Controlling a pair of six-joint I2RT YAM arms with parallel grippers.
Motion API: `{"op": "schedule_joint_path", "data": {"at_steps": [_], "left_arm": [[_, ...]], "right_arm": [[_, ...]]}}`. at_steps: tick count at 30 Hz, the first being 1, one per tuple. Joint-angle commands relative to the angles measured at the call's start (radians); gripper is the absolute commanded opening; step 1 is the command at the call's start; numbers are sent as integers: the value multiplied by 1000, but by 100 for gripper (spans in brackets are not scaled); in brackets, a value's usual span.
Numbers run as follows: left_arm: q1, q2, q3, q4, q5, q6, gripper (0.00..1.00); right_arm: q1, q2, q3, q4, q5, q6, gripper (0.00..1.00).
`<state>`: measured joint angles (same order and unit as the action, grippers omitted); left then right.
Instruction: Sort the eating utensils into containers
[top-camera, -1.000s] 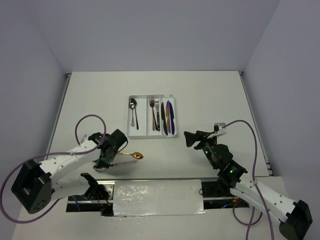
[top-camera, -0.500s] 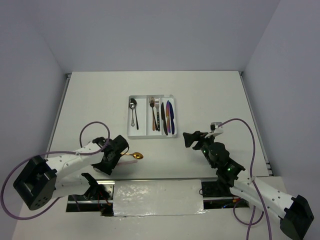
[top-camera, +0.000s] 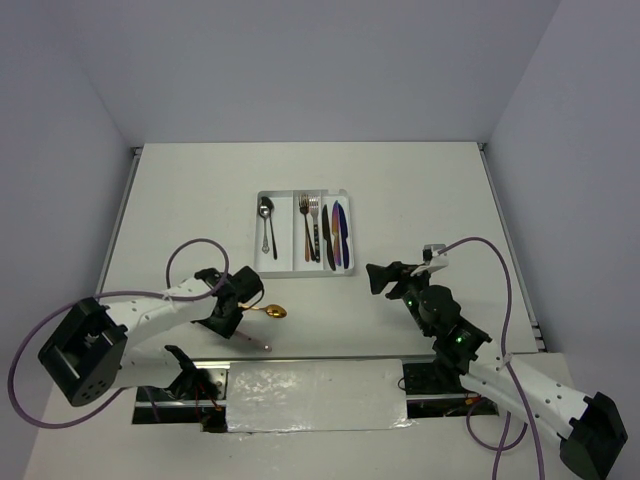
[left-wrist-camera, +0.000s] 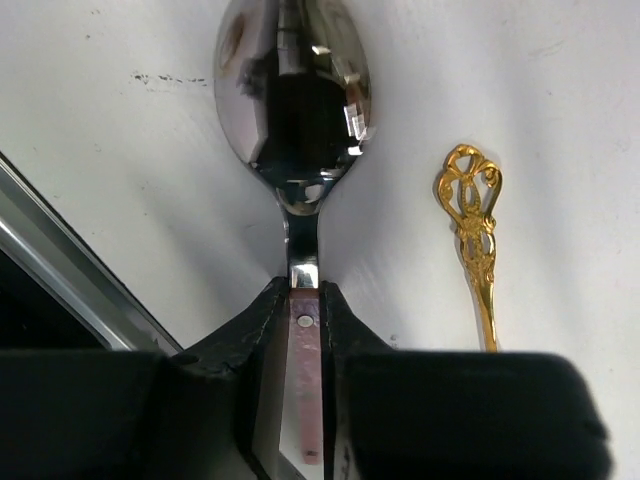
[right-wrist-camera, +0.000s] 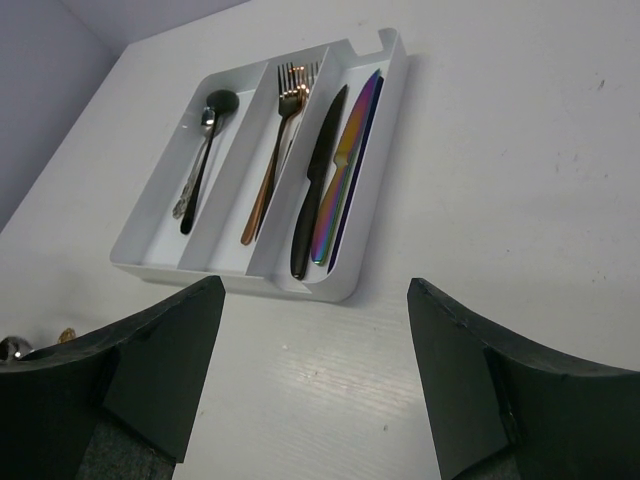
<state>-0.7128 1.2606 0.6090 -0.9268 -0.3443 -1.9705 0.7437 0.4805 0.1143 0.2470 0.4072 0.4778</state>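
Left tool (left-wrist-camera: 303, 292) is swinging round since earlier, clenching silver spoon (left-wrist-camera: 292, 95) by its handle, axis in line with tool, near-left of tray (top-camera: 303, 272); right tool (top-camera: 373, 279) is hanging released, farther.

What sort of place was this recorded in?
Probably a robot lab bench, not a kitchen: white table boxed by blank walls, left arm and right arm bolted at its edge, one cutlery tray.

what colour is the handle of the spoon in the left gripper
Pale pink; the spoon shows best in the left wrist view.
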Motion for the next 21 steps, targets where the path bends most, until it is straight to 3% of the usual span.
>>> {"op": "schedule_joint_path", "data": {"at_steps": [1, 4, 9, 11, 14, 15, 16, 18, 20, 21], "left_arm": [[-11, -22, -25, 2, 21, -384, 23], [-31, -75, -12, -62, 2, -419, 0], [-85, -211, 138, -342, -65, -450, 0], [-122, -269, 244, -389, -169, -435, 0], [-126, -279, 334, -230, -379, -188, 0], [-126, -264, 354, -175, -431, -6, 0], [-126, -250, 401, -17, -538, 128, 0], [-126, -186, 442, 154, -600, 500, 0], [-123, -105, 497, 325, -657, 690, 0], [-119, -78, 517, 368, -663, 864, 0]], "right_arm": [[2, -5, 30, 48, 12, -7, 82], [0, 1, 31, 48, 13, -7, 82], [2, 12, 28, 52, 18, -4, 82], [2, 17, 27, 57, 12, -4, 82], [2, 17, 31, 52, 10, -2, 82], [2, 17, 30, 61, 10, -4, 82], [2, 18, 33, 61, 8, -8, 82], [2, 21, 42, 55, 12, -8, 81], [2, 27, 44, 49, 7, -8, 82], [2, 27, 47, 44, 4, -8, 81]]}}
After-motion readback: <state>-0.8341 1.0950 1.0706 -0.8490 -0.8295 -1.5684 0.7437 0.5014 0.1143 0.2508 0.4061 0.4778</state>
